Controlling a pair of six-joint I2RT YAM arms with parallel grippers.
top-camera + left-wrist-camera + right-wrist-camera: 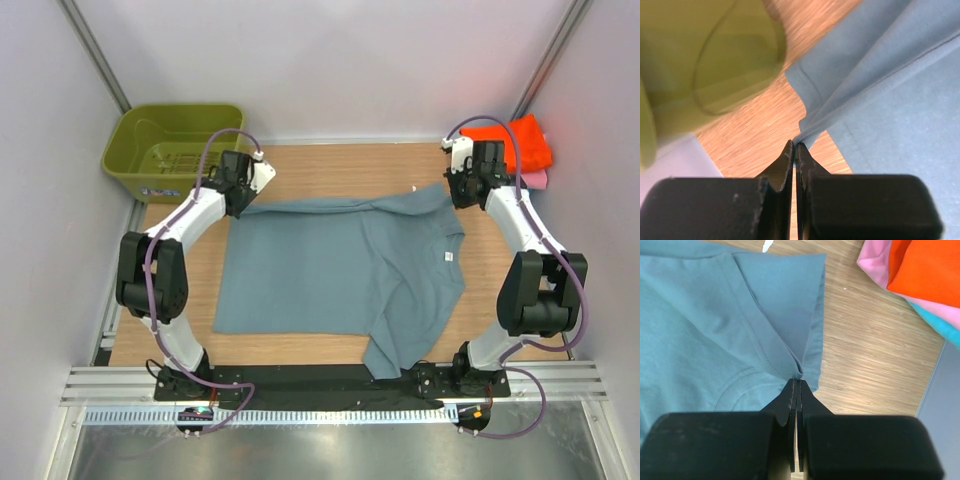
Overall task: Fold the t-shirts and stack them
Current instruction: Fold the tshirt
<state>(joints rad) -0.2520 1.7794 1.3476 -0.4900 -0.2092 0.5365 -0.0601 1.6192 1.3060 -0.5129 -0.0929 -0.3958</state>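
Left gripper (795, 146) clamped on the blue-grey t-shirt (320, 270) at its 10 o'clock corner; right gripper (797, 381) clamped on its 2 o'clock sleeve. Orange t-shirt (525, 140) lies folded further toward 2 o'clock.

Lab robot cell, not a home: plain white panel walls (330, 60), aluminium struts (95, 55), wood-top table (330, 165), left arm (160, 270) and right arm (535, 285) bolted to black base plate (320, 380), slotted rail (300, 415).

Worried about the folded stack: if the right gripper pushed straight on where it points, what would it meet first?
The blue shirt that the right gripper pinches; its sleeve lies straight ahead, then probably table. The stack sits off to one side, seemingly outside that line.
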